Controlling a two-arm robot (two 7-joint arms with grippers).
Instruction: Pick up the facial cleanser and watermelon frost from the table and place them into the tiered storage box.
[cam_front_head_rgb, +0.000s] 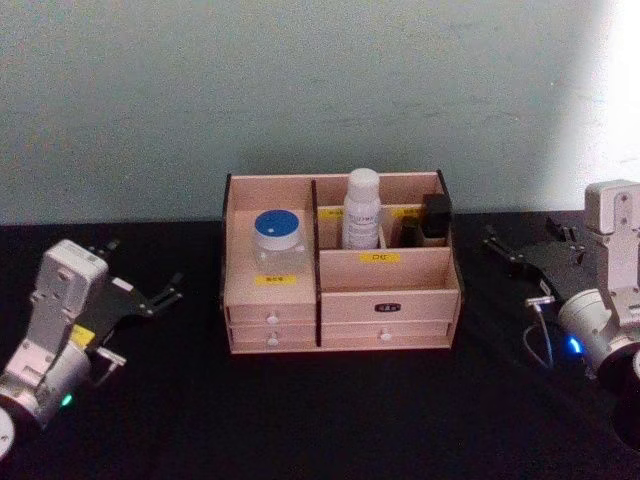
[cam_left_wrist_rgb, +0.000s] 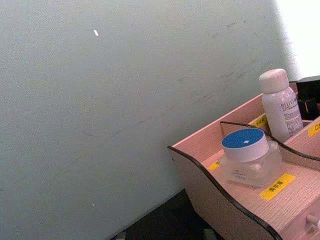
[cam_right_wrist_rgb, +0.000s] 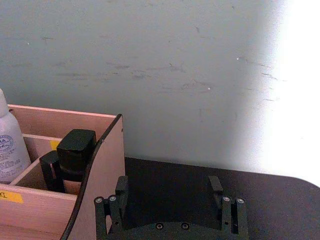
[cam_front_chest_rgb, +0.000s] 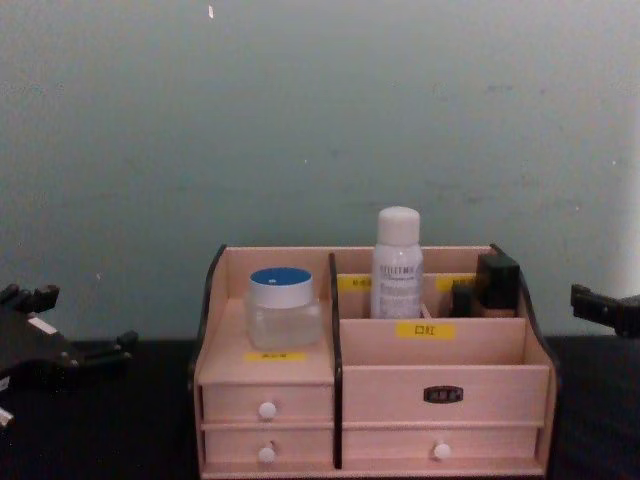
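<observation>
The tiered storage box (cam_front_head_rgb: 385, 300) stands at the middle of the black table. The watermelon frost (cam_front_head_rgb: 278, 235), a clear jar with a blue lid, sits upright in its left compartment. The facial cleanser (cam_front_head_rgb: 362, 210), a white-capped bottle, stands upright in a rear compartment to the jar's right. Both also show in the left wrist view: the watermelon frost (cam_left_wrist_rgb: 247, 155) and the facial cleanser (cam_left_wrist_rgb: 280, 105). My left gripper (cam_front_head_rgb: 140, 270) rests open, left of the box and clear of it. My right gripper (cam_front_head_rgb: 522, 236) is open to the right of the box, its fingers (cam_right_wrist_rgb: 121, 187) holding nothing.
A black item (cam_front_head_rgb: 435, 218) occupies the box's rear right compartment, beside the bottle. Small white-knobbed drawers (cam_front_chest_rgb: 267, 410) face me along the box's front. A pale wall (cam_front_chest_rgb: 320, 120) rises just behind the table. Bare black tabletop (cam_front_head_rgb: 330, 420) lies in front of the box.
</observation>
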